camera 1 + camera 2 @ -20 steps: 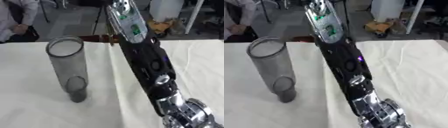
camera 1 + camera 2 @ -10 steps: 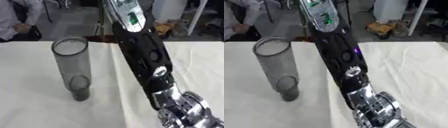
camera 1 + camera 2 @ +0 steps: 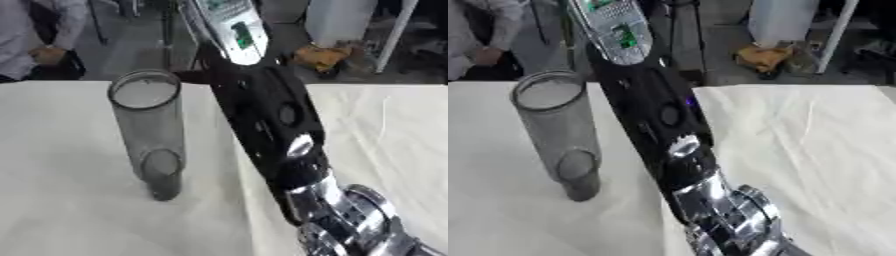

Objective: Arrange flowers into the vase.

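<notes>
A tall grey see-through vase (image 3: 150, 131) stands upright on the white tablecloth (image 3: 61, 205), left of centre, and looks empty. My right arm (image 3: 267, 130), black with silver joints, rises from the lower right and crosses the middle of the view just right of the vase, without touching it. Its silver and green far end (image 3: 614, 25) runs out at the top edge, so the hand itself is hidden. No flowers show in either view. My left hand does not appear.
The table's far edge (image 3: 376, 86) runs behind the vase. Beyond it are a seated person (image 3: 35, 40) at the far left, an orange thing (image 3: 322, 57) on the floor and a white container (image 3: 337, 20).
The whole picture has shifted a little, so the vase sits slightly further right. The arm's far end has leaned somewhat to the left and reaches higher out of view.
</notes>
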`<act>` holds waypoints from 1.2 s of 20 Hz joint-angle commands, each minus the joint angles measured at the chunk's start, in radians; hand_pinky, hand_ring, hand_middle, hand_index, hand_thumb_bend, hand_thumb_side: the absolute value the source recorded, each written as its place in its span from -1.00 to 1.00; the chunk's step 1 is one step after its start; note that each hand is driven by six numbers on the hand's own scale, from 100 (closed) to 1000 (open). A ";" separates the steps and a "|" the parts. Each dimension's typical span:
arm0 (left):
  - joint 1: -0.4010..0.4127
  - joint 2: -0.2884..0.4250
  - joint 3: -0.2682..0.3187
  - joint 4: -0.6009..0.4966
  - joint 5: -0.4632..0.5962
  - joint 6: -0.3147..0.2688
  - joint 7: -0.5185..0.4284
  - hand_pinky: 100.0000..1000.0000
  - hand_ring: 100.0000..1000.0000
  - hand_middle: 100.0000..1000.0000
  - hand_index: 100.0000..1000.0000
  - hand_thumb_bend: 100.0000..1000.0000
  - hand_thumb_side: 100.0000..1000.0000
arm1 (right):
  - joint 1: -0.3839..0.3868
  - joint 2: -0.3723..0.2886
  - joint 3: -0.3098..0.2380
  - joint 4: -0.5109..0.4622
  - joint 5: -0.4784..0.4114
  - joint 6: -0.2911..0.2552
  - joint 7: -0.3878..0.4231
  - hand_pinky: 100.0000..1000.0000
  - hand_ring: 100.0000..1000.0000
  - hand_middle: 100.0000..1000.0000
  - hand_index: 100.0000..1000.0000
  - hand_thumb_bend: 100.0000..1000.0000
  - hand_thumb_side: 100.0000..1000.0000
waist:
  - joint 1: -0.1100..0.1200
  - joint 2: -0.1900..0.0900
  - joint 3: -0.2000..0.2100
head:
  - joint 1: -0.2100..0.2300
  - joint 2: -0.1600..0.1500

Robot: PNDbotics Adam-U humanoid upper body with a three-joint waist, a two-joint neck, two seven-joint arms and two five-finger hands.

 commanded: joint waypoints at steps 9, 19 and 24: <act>-0.013 0.024 -0.005 -0.018 0.007 0.000 -0.006 -0.01 0.13 0.67 0.79 -1.00 1.00 | -0.052 0.003 -0.007 -0.006 0.024 0.003 -0.015 -1.00 -1.00 -1.00 -0.28 -1.00 -0.69 | 0.001 -0.020 0.004 | -0.005 0.000; -0.012 0.021 -0.003 -0.018 0.007 0.003 -0.004 -0.01 0.13 0.67 0.79 -1.00 1.00 | -0.034 -0.018 0.001 0.052 0.037 0.090 -0.039 -1.00 -1.00 -1.00 -0.26 -1.00 -0.70 | 0.003 -0.014 0.000 | 0.001 0.003; -0.013 0.020 -0.005 -0.018 0.006 0.004 -0.004 -0.01 0.13 0.68 0.79 -1.00 1.00 | -0.039 -0.018 0.009 0.062 -0.013 0.192 -0.095 -1.00 -1.00 -1.00 -0.26 -1.00 -0.70 | 0.002 -0.017 -0.002 | 0.004 0.005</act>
